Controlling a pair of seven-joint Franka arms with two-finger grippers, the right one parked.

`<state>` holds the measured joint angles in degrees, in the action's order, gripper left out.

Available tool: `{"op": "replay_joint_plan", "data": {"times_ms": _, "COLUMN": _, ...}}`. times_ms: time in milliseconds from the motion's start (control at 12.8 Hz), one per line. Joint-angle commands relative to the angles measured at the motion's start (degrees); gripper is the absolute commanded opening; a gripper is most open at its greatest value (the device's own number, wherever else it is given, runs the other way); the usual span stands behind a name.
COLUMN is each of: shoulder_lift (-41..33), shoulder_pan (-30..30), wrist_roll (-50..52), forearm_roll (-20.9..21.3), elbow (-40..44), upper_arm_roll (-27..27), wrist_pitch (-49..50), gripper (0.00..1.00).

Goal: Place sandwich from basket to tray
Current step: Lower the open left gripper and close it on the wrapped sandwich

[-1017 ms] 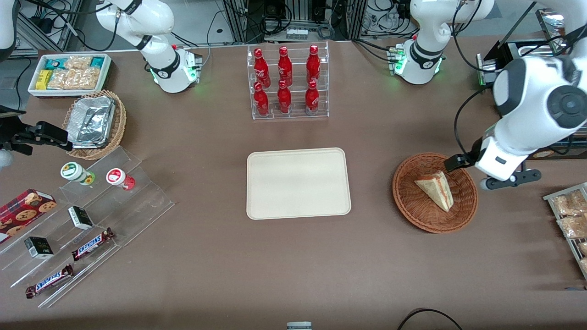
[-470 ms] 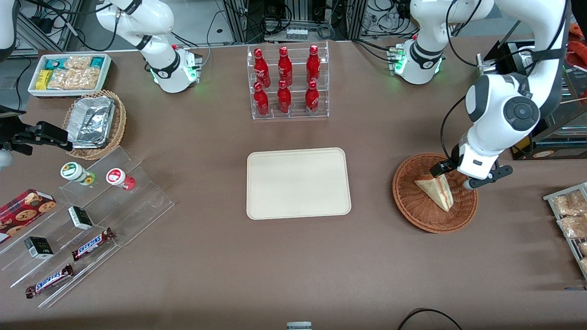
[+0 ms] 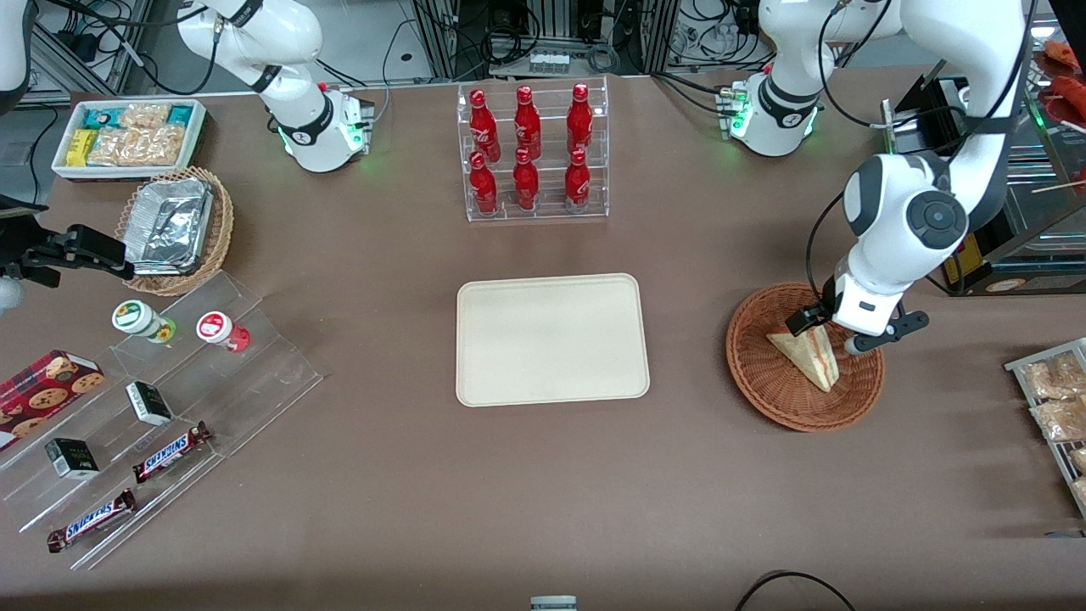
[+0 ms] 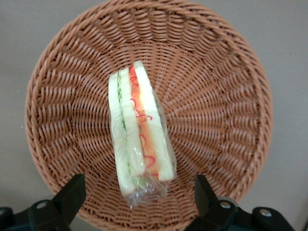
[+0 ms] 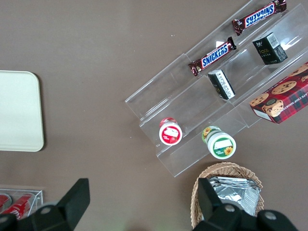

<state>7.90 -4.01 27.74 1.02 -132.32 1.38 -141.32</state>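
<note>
The sandwich (image 3: 808, 356) (image 4: 139, 132), a plastic-wrapped wedge of pale bread with orange and green filling, lies in the reddish-brown wicker basket (image 3: 764, 382) (image 4: 226, 96) toward the working arm's end of the table. My gripper (image 3: 825, 333) (image 4: 139, 199) hangs open well above the sandwich's wider end, touching nothing. The cream tray (image 3: 551, 339) (image 5: 19, 110) lies flat at the table's middle with nothing on it.
A clear rack of red bottles (image 3: 530, 153) stands farther from the front camera than the tray. A wire rack of bagged snacks (image 3: 1056, 407) sits beside the basket at the table's edge. Candy steps (image 3: 153, 407), a foil-container basket (image 3: 174, 229) and a white snack bin (image 3: 127, 136) fill the parked arm's end.
My arm has swung in from the table's edge toward the tray and come down, so the open gripper now hangs well above the sandwich's wide end. The sandwich has not moved.
</note>
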Motion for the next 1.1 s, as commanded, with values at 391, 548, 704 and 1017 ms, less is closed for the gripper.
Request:
{"op": "replay_joint_plan", "data": {"times_ms": 391, "shoulder_lift": 5.1, "shoulder_pan": -0.03, "wrist_roll": 2.13, "forearm_roll": 1.09, "elbow": -0.22, "upper_arm_roll": -1.55, "wrist_pitch": -7.39, "gripper": 0.75}}
{"op": "replay_joint_plan", "data": {"times_ms": 548, "shoulder_lift": 5.02, "shoulder_pan": -0.12, "wrist_roll": 5.03, "forearm_roll": 1.09, "elbow": 0.04, "upper_arm_roll": -1.56, "wrist_pitch": -7.3, "gripper": 0.29}}
{"op": "replay_joint_plan", "data": {"times_ms": 704, "shoulder_lift": 4.75, "shoulder_pan": -0.39, "wrist_roll": 5.3, "forearm_roll": 1.09, "elbow": 0.13, "upper_arm_roll": -1.47, "wrist_pitch": -6.95, "gripper": 0.0}}
{"op": "replay_joint_plan", "data": {"times_ms": 1017, "shoulder_lift": 0.9, "shoulder_pan": -0.91, "wrist_roll": 5.66, "forearm_roll": 1.44, "elbow": 2.22, "upper_arm_roll": -1.03, "wrist_pitch": 0.3, "gripper": 0.0}}
